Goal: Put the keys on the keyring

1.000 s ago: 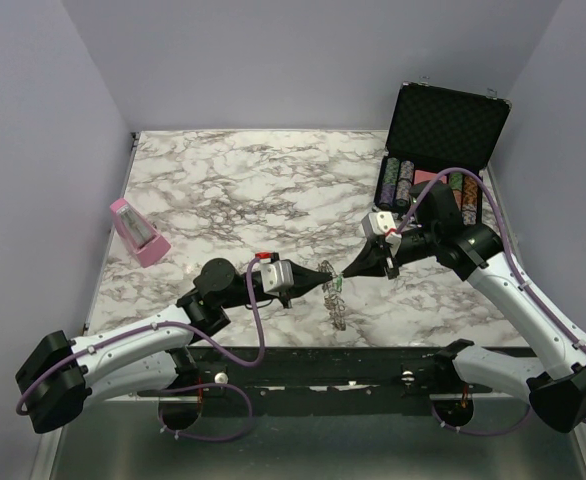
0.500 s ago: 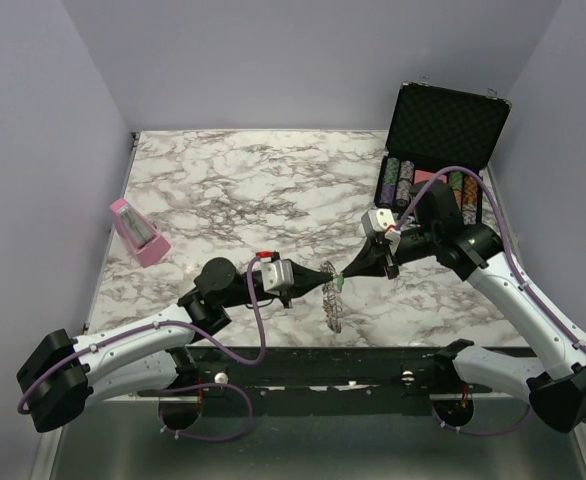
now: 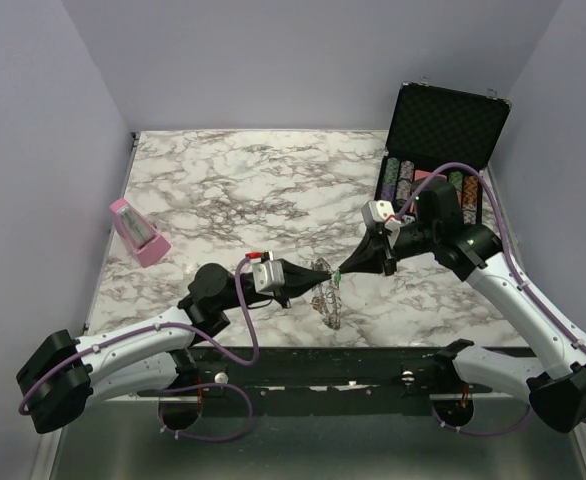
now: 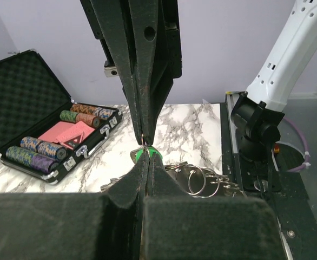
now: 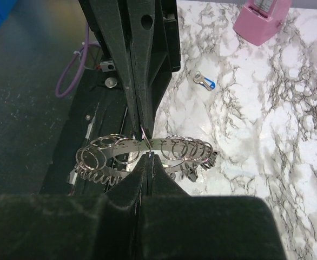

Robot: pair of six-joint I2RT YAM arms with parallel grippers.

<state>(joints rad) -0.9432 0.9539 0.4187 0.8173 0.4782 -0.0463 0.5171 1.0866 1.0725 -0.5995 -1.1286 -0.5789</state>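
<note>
The keyring (image 3: 331,302) is a silvery band strung with several small split rings; it hangs near the table's front edge and shows in the right wrist view (image 5: 118,147). My left gripper (image 3: 323,271) is shut, pinching one small ring of the keyring (image 5: 145,136). My right gripper (image 3: 339,273) is shut on a green-headed key (image 3: 339,279), tip to tip with the left one. The green head (image 4: 153,155) shows just behind the left fingertips. A blue-headed key (image 5: 205,82) lies loose on the marble. Other keys are not visible.
An open black case (image 3: 443,125) with striped poker chips and red cards stands at the back right. A pink box (image 3: 138,232) lies at the left edge. The black front rail (image 3: 323,358) runs just below the keyring.
Both gripper tips have shifted slightly up and left, still touching. The left wrist has swung, and the keyring has moved with it.
</note>
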